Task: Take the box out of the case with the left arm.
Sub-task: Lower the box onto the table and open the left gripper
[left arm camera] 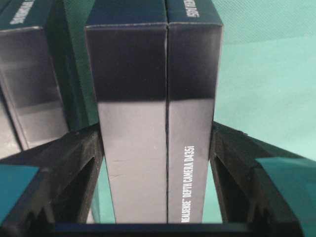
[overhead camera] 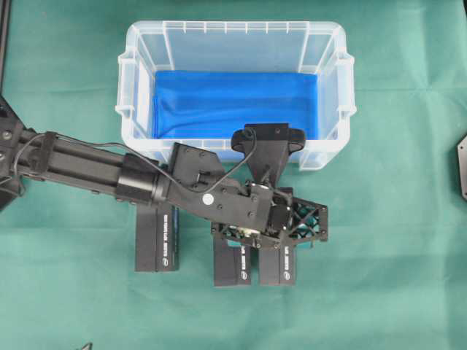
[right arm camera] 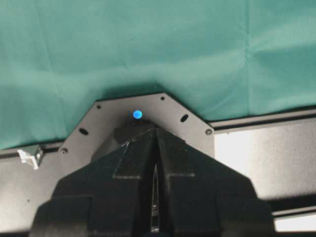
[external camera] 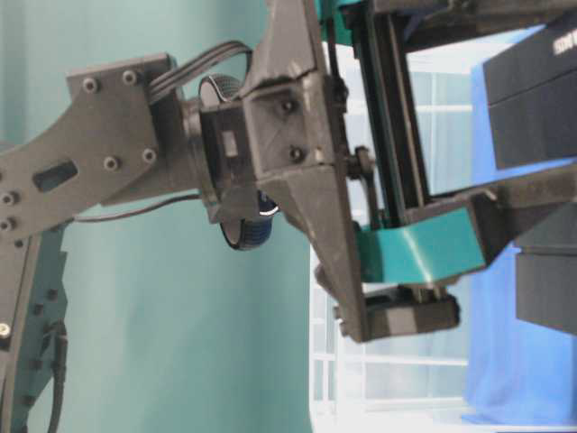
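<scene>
Overhead view hides most of the held box (left arm camera: 155,123) beneath the left gripper (overhead camera: 273,244), whose fingers are around one glossy black carton at 6 o'clock of the clear ribbed case (overhead camera: 328,95); right gripper (right arm camera: 155,192) sits pressed closed.

Green cloth (overhead camera: 379,277) covers tabletop, few soft creases. Black box (overhead camera: 156,248) lies flat on cloth at far left of row, white letters along top, close to clear bin. Middle box (left arm camera: 29,74) of row shows at left edge in left wrist view. Small white scrap (right arm camera: 27,157) sits by cloth edge.
</scene>
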Available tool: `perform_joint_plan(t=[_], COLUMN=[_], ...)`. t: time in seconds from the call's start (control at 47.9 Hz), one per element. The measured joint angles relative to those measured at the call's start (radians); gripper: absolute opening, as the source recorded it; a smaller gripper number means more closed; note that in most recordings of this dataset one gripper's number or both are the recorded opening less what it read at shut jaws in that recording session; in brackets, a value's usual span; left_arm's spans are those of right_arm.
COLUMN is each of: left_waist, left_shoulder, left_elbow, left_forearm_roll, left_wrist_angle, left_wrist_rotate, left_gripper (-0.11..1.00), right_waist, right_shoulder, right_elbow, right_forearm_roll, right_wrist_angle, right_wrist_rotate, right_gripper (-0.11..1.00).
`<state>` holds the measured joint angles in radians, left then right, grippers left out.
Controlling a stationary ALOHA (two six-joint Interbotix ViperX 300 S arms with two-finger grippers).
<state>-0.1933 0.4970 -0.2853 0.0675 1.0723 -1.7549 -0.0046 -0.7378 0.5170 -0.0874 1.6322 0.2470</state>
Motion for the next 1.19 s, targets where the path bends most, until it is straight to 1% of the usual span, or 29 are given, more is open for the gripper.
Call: perform_joint_plan(t=[0.209,0.46,0.501,0.606,0.648,0.794,1.024,1.191], left_waist=[0.002,0.002,0.000,0.002,0.002,0.002,0.005,0.011], left_shoulder=[0.000,0.000,0.000,-0.002,-0.002,-0.003,-0.009,-0.034], left_elbow=[0.000,0.000,-0.002,-0.005,-0.008,-0.011,-0.011,-0.031], left_forearm_roll=[-0.002,-0.002,-0.002,-0.003,-0.002,-0.003,-0.009,-0.015], left_wrist_angle=[-0.012,-0.020,-0.020,-0.020,-0.020,-0.018,-0.012,0.031], left_wrist_rotate=[0.011,0.006,0.005,0.005,0.005,0.005,0.005,0.009], left_gripper=[0.60,0.60,0.67,0.92,0.97,0.94,0.95,0.94], right_waist=[0.000,0.000,0.000,0.002,0.000,0.000,0.000,0.002], right_shoulder=[-0.002,-0.002,-0.003,-0.005,-0.006,-0.008,-0.008,-0.008], right_elbow=[0.000,0.000,0.000,0.000,0.000,0.000,0.000,0.000], right_forearm_roll=[0.000,0.000,0.002,0.000,0.000,0.002,0.000,0.002], right_wrist_angle=[0.000,0.000,0.000,0.000,0.000,0.000,0.000,0.000], right_wrist_rotate=[0.000,0.000,0.000,0.000,0.000,0.000,0.000,0.000], right_gripper=[0.00,0.00,0.00,0.00,0.00,0.00,0.00,0.00])
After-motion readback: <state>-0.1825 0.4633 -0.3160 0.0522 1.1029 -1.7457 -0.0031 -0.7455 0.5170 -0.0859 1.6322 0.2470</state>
